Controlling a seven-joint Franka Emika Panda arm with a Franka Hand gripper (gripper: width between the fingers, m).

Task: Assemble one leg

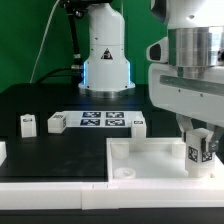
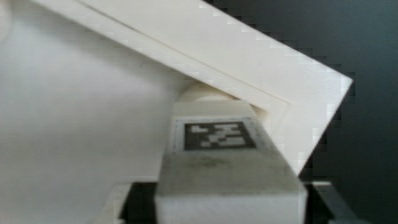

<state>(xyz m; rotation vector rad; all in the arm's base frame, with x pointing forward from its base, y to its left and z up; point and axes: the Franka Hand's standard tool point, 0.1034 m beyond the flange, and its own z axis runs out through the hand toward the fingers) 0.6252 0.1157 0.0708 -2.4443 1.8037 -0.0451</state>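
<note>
My gripper point(image 1: 199, 148) is shut on a leg point(image 1: 197, 152), a small white block with a black-and-white tag. It holds the leg upright over the near right corner of the large white tray-like piece point(image 1: 140, 152). In the wrist view the leg point(image 2: 222, 150) sits between my two dark fingers point(image 2: 146, 200), its far end at the tray's corner point(image 2: 294, 85). Whether it touches the corner socket I cannot tell. Three more legs lie on the black table: one at the left point(image 1: 28, 124), one beside it point(image 1: 56, 123), one further right point(image 1: 138, 124).
The marker board point(image 1: 102, 121) lies flat on the table behind the tray. A white robot base point(image 1: 105, 55) stands at the back. A white wall point(image 1: 50, 195) runs along the front edge. A round socket point(image 1: 124, 172) shows at the tray's near left corner.
</note>
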